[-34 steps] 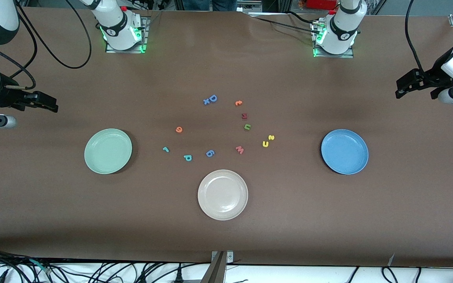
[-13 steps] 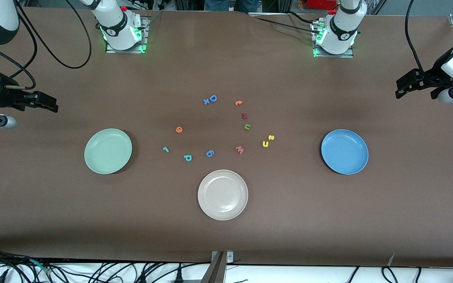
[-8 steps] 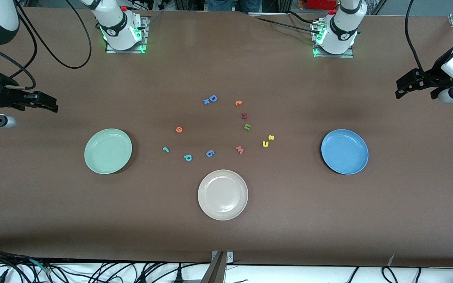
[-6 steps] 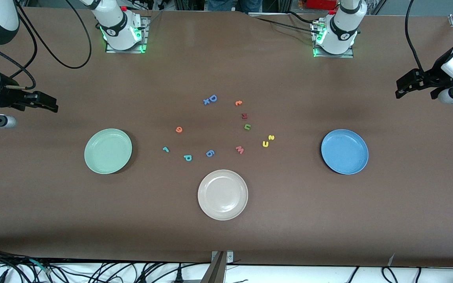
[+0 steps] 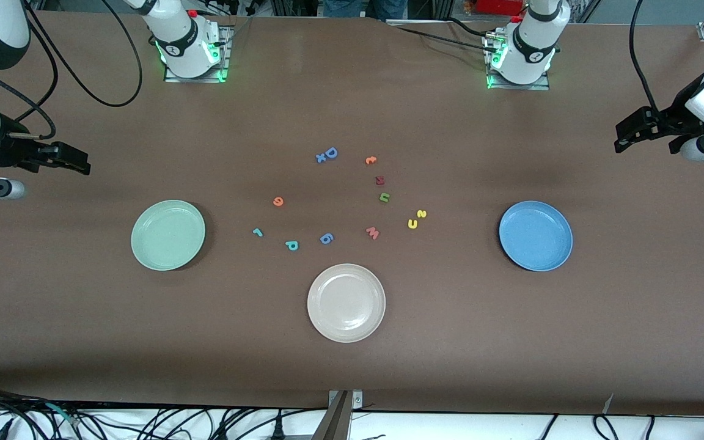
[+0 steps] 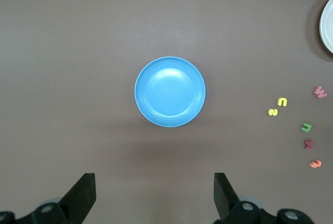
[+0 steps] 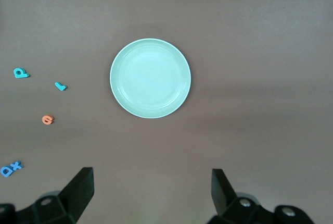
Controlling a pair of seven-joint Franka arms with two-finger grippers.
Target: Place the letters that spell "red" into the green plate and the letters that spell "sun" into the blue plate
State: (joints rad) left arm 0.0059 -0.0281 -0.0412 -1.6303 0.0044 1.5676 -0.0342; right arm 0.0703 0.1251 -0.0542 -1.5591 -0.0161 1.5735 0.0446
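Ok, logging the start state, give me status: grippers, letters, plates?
Left gripper open, high over table. Right gripper open, high too. Green plate, blue plate empty. All letters on table, teal r included. Nothing blocking.

Letters (image 5: 340, 198) lie between two plates (image 5: 168, 234), touching neither.

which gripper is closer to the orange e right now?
Right. The right gripper waits open at its arm's end of the table, past the green plate from the orange e. The left gripper waits open at its own end, much farther off.
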